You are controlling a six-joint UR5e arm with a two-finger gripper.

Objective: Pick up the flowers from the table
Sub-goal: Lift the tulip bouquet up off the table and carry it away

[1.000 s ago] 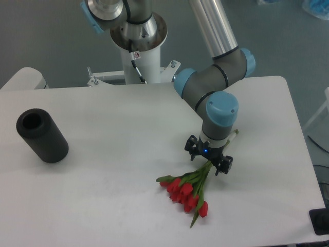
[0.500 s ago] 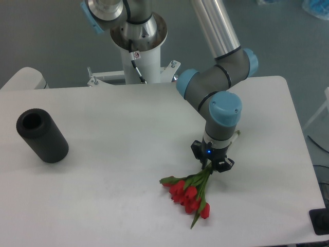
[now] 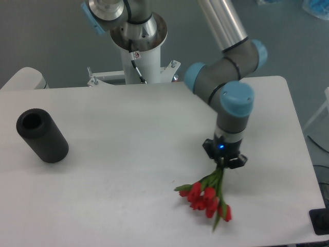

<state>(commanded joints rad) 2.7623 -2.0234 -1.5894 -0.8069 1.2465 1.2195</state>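
Note:
The flowers (image 3: 207, 198), a small bunch of red tulip buds on green stems, hang from my gripper (image 3: 224, 161) at the right front of the white table (image 3: 128, 154). The gripper is shut on the stems near their upper end. The buds point down and to the left, close above the tabletop; I cannot tell whether they touch it. The far ends of the stems are hidden behind the gripper and wrist.
A black cylinder (image 3: 41, 135) stands upright at the left of the table, its open end facing up. The robot's white base column (image 3: 138, 51) stands behind the table's far edge. The table's right edge is close to the gripper.
The gripper closed on the stems and moved right with them. The bunch swung from lying flat to hanging more upright below the gripper.

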